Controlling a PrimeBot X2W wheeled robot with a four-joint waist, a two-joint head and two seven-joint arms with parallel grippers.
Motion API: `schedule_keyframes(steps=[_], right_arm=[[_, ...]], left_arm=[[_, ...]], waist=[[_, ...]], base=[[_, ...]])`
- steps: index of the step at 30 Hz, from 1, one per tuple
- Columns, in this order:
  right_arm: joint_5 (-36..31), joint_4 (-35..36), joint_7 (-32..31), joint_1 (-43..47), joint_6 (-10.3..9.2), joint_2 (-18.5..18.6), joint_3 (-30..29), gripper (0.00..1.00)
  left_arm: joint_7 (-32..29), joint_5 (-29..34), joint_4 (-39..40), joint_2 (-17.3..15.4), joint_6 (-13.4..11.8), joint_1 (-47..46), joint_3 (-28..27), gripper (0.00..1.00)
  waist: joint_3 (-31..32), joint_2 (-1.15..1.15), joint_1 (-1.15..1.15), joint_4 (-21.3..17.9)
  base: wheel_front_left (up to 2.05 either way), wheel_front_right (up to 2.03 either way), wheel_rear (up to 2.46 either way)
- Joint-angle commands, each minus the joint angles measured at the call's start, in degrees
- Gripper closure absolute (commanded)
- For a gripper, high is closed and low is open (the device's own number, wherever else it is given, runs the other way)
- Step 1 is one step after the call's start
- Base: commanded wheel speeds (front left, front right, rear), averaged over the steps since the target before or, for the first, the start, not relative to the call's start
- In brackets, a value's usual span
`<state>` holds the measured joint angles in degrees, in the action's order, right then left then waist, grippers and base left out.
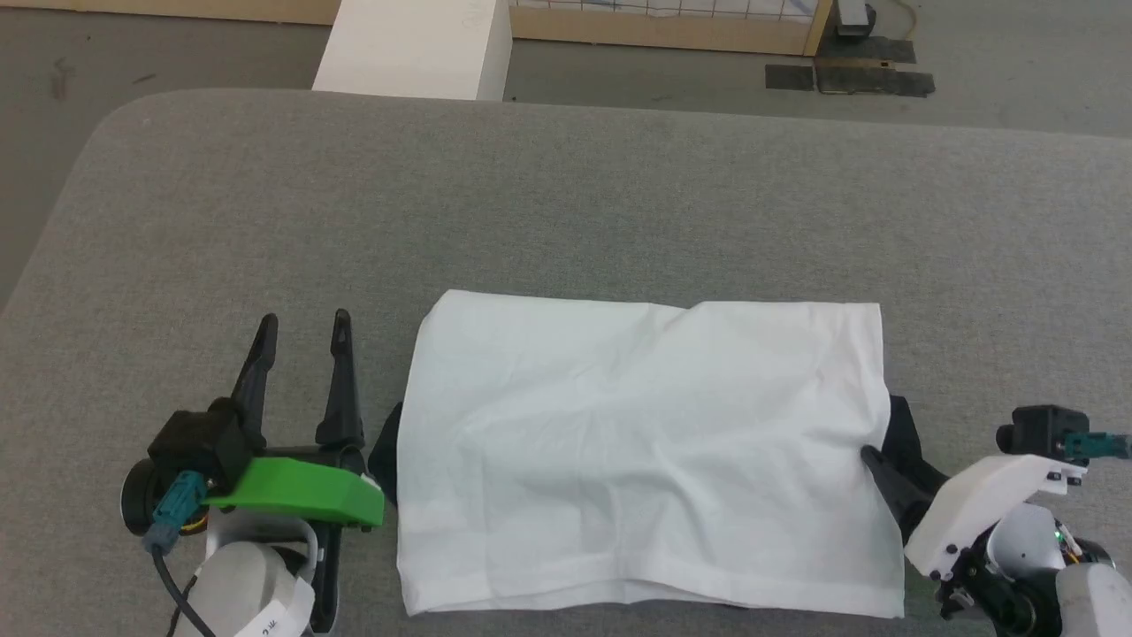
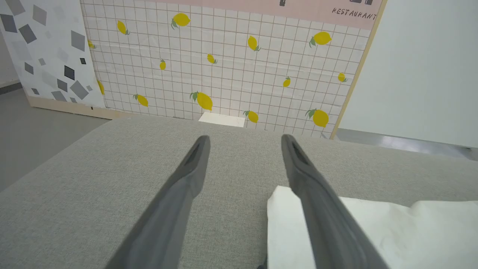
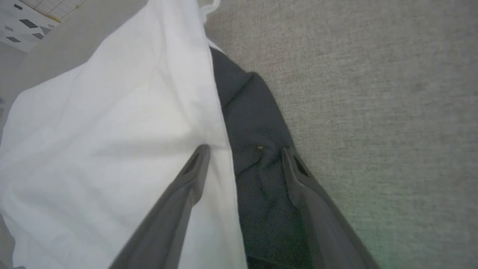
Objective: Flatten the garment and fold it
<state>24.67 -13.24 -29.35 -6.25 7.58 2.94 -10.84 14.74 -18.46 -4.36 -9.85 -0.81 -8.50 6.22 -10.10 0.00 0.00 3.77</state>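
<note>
The garment [image 1: 646,451] lies folded into a white rectangle on the grey table [image 1: 566,195], with black sleeve cloth [image 1: 902,425] peeking out at its right edge and a little at its left edge. My left gripper [image 1: 303,320] is held well above the table just left of the garment, open, with bare fabric between its fingers; in the left wrist view the left gripper [image 2: 244,138] has the garment's corner [image 2: 373,224] beside its right finger. My right gripper [image 3: 245,148] is open over the garment's right edge, one finger above the white cloth [image 3: 112,130], the other above the black sleeve [image 3: 257,123].
A white box [image 1: 416,44] stands beyond the table's far edge. A lemon-patterned tiled panel [image 2: 224,56] rises behind it. The table has a rounded far-left corner, and wide grey surface lies beyond the garment.
</note>
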Motion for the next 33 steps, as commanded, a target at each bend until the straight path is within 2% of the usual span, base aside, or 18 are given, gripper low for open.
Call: schedule_keyframes(steps=[1,8,9,10,13,18,24,28,33], right_arm=[[-0.6,-1.4,-0.8,-1.1,-0.09,-0.1,0.0,0.0],[0.2,-6.0,-5.6,-1.7,-0.09,-0.1,2.6,0.0],[0.6,-6.1,-6.2,-1.6,-0.09,-0.1,3.2,0.15],[1.2,-6.2,-6.5,-1.6,-0.09,-0.1,3.8,0.55],[3.0,-5.9,-6.1,-1.5,-0.09,-0.1,5.9,1.0],[4.0,-5.0,-3.4,-1.8,-0.09,-0.1,6.9,1.0],[2.8,-4.9,1.1,-2.5,-0.09,-0.1,3.8,1.0],[1.4,-4.2,3.6,-1.9,-0.09,-0.1,-0.6,1.0],[-5.2,-1.1,5.1,0.0,-0.09,-0.1,-9.5,1.0]], left_arm=[[0.3,1.2,-0.4,0.7,0.7,-0.3,-0.7,0.0],[0.3,3.4,-1.7,3.0,3.4,0.0,-3.1,0.0],[0.3,3.6,-1.8,3.2,3.6,0.0,-3.4,0.0],[0.3,3.8,-2.0,3.4,3.9,0.0,-3.7,0.0],[0.3,4.4,-2.2,4.0,4.6,0.1,-4.5,0.0],[0.3,5.0,-2.7,4.7,5.4,0.0,-5.5,0.0],[0.3,5.7,-3.3,5.2,6.2,-0.1,-6.3,0.0],[0.3,6.1,-3.5,5.5,6.6,0.1,-6.7,0.0],[0.3,6.6,-3.5,5.8,7.0,0.5,-7.2,0.0]], waist=[[-0.1,0.0,0.0,0.3],[0.0,0.0,0.0,1.0],[0.1,0.0,0.0,1.0],[0.1,0.0,0.0,1.1],[0.2,0.0,0.0,1.0],[0.1,0.0,0.0,0.7],[0.2,0.0,0.0,0.4],[0.6,0.0,0.0,0.2],[1.0,0.0,0.0,-0.2]], base=[[0.0,0.0,0.0],[0.0,0.0,0.0],[0.0,0.0,0.0],[0.0,0.0,0.0],[0.0,0.0,0.0],[0.0,0.0,0.0],[0.0,0.0,0.0],[0.0,0.0,0.0],[0.0,0.0,0.0]])
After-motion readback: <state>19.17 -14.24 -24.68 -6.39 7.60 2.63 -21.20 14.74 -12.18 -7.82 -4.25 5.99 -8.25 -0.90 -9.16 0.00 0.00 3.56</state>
